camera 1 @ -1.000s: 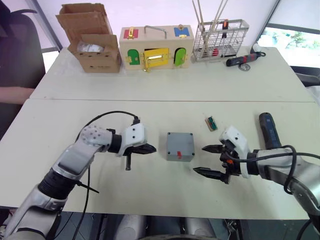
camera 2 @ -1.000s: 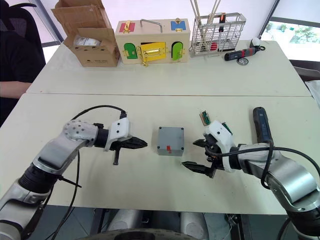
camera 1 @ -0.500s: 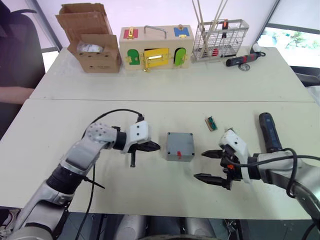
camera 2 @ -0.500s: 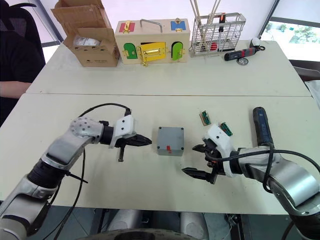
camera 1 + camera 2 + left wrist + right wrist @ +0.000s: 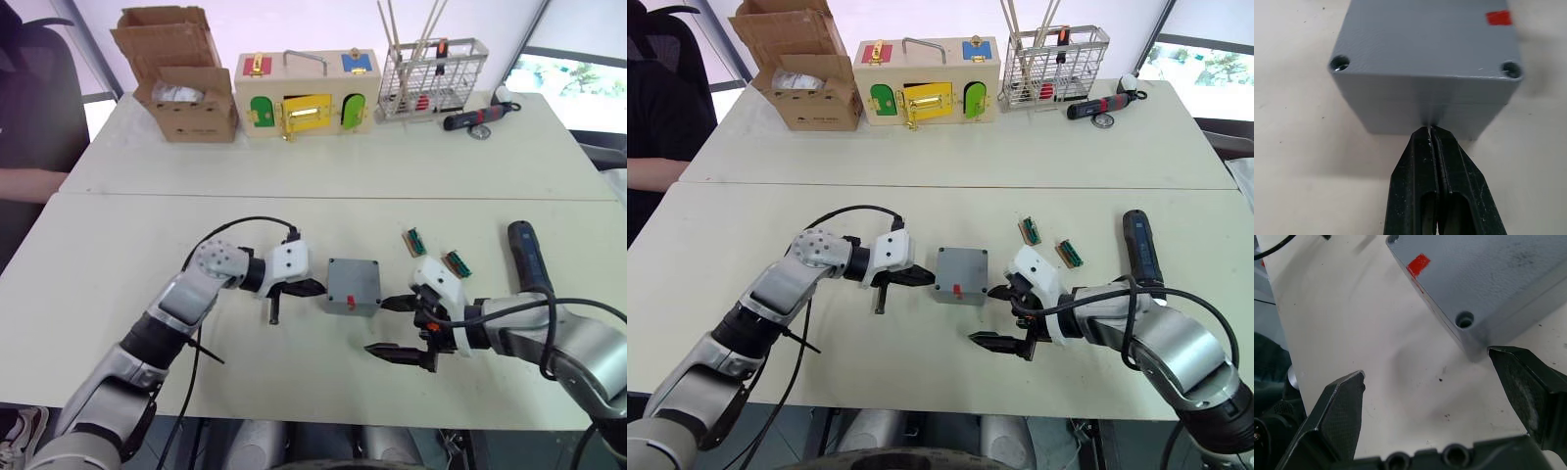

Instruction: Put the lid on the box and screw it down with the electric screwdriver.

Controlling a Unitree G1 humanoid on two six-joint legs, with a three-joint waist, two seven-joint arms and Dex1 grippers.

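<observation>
The grey box [image 5: 353, 294] sits mid-table with the lid [image 5: 1425, 34] resting on top; a seam runs below the lid, which has corner screw holes and a red mark [image 5: 1418, 264]. My left gripper [image 5: 315, 288] is shut, and its tips [image 5: 1431, 129] touch the box's left side. On the box's right, my right gripper [image 5: 380, 327] is open and empty, with one fingertip [image 5: 1498, 355] close to the near right corner. The black electric screwdriver [image 5: 526, 257] lies on the table further right, beyond my right arm.
Two small green parts [image 5: 415, 242] [image 5: 457, 263] lie right of the box. Along the far table stand a cardboard box [image 5: 181, 83], a wooden box with coloured doors [image 5: 306, 98], a wire rack [image 5: 431, 73] and a black-and-red hand tool [image 5: 480, 115]. A person's arm [image 5: 29, 181] shows at the far left.
Both grippers have closed in on the box: the left moved right until its tips met the box's side, and the right moved left, uncovering a second green part.
</observation>
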